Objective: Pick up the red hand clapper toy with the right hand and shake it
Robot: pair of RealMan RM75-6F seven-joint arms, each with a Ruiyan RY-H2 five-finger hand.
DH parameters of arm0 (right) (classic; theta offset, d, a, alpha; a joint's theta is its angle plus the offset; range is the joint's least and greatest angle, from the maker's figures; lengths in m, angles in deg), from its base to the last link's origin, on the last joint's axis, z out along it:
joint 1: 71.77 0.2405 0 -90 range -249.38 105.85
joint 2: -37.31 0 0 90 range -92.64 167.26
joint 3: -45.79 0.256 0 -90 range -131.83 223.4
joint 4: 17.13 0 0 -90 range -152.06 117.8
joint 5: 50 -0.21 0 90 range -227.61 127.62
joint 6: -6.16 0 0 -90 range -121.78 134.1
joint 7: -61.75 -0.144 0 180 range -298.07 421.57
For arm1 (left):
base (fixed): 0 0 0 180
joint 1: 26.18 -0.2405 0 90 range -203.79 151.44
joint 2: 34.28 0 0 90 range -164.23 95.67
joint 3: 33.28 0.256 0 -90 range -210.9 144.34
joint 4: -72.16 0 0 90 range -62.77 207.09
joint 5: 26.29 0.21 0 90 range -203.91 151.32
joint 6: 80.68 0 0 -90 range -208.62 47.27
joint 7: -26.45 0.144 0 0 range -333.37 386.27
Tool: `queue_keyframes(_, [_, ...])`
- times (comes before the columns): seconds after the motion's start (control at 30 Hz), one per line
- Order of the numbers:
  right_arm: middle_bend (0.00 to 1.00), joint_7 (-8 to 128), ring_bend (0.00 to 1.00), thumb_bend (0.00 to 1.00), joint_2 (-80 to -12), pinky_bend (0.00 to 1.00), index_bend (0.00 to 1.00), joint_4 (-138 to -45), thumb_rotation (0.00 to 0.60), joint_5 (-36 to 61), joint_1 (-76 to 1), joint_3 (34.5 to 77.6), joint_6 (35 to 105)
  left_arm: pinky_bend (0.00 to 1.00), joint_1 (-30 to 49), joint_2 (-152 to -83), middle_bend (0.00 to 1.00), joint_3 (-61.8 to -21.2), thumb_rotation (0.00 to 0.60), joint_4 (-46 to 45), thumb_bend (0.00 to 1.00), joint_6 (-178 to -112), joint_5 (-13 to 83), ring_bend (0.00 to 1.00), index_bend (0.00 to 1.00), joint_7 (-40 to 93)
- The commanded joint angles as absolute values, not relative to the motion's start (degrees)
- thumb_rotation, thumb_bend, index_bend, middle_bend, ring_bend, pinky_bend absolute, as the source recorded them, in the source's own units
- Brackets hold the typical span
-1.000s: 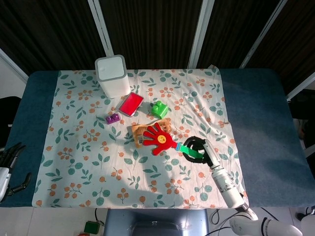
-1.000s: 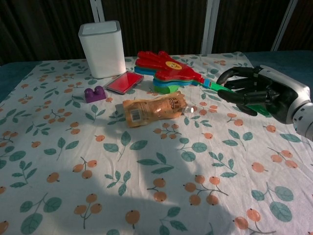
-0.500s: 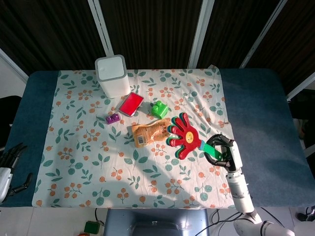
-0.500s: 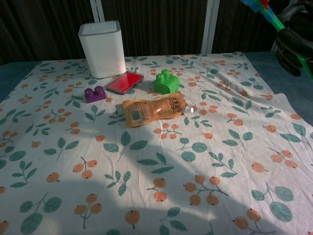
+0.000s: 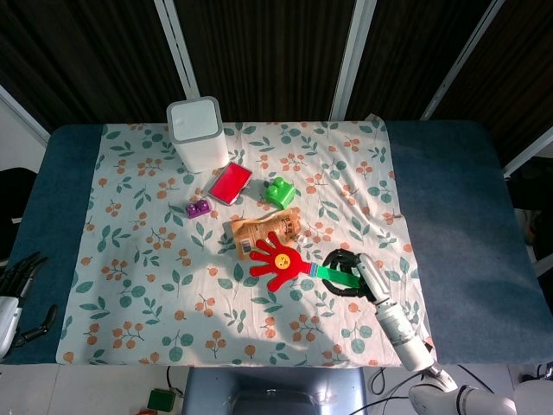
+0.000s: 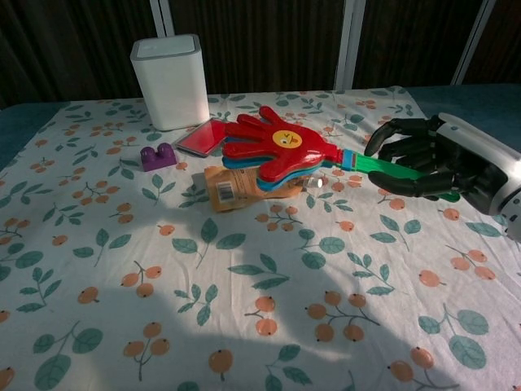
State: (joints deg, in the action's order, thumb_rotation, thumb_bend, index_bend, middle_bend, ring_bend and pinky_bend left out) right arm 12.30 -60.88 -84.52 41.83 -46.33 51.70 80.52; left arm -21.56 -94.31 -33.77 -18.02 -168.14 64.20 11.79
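Observation:
The red hand clapper toy [image 5: 278, 259] [image 6: 273, 149] has a red palm with a yellow face and a green handle. My right hand [image 5: 349, 275] [image 6: 419, 157] grips that green handle, black fingers curled round it, and holds the toy low over the cloth. The red palm hangs above the orange snack pouch [image 5: 259, 230] [image 6: 244, 184]. My left hand [image 5: 15, 290] lies at the far left edge of the head view, off the cloth, with its fingers apart and nothing in them.
A white box-shaped canister [image 5: 198, 131] [image 6: 169, 80] stands at the back left. A red flat case [image 5: 230, 183] [image 6: 203, 138], a purple brick [image 5: 198, 207] [image 6: 157, 155] and a green brick [image 5: 278, 192] lie mid-table on the floral cloth [image 5: 138, 285].
The right hand has swung the clapper: half a second ago it was raised up and to the right, and now it is back down to the left over the pouch.

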Motion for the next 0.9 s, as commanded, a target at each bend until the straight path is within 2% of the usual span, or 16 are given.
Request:
queue_keyframes(0.03, [0.8, -5.22, 0.98, 0.57, -57.76, 1.0, 0.94, -89.3, 0.6, 42.72, -48.41, 51.29, 88.28, 0.13, -21.62, -94.32, 0.0, -33.69, 0.6, -18.11, 0.42, -168.3, 64.41, 0.0, 0.0, 11.95])
queue_keyframes(0.2, [0.81, -10.88, 0.98, 0.58, -59.44, 1.0, 0.95, -91.2, 0.6, 39.66, -52.5, 54.73, 96.52, 0.13, -21.86, -94.52, 0.0, -33.48, 0.6, -18.1, 0.42, -168.78, 64.89, 0.0, 0.0, 12.47])
queue_keyframes(0.33, [0.81, -18.8, 0.99, 0.58, -57.29, 1.0, 0.95, -95.45, 0.6, 36.19, -54.06, 56.17, 95.76, 0.13, -21.64, -94.63, 0.0, -33.49, 0.6, -18.2, 0.42, -168.16, 64.62, 0.0, 0.0, 12.98])
queue_keyframes(0.47, [0.81, -18.7, 0.99, 0.59, -56.8, 1.0, 0.95, -94.53, 0.6, 35.39, -53.33, 56.26, 92.61, 0.13, -21.5, -94.74, 0.0, -33.55, 0.6, -18.35, 0.42, -167.89, 64.48, 0.0, 0.0, 13.4])
queue_keyframes(0.67, [0.81, -6.09, 0.99, 0.63, -59.23, 1.0, 0.95, -87.71, 0.6, 39.3, -49.8, 53.47, 87.95, 0.13, -21.46, -94.8, 0.0, -33.57, 0.6, -18.3, 0.42, -167.74, 64.34, 0.0, 0.0, 13.44])
queue_keyframes(0.9, [0.81, 19.4, 0.99, 0.65, -62.15, 1.0, 0.95, -83.04, 0.6, 38.74, -46.2, 52.05, 80.31, 0.13, -21.61, -94.43, 0.0, -33.57, 0.6, -18.16, 0.42, -168.25, 64.6, 0.0, 0.0, 12.52])
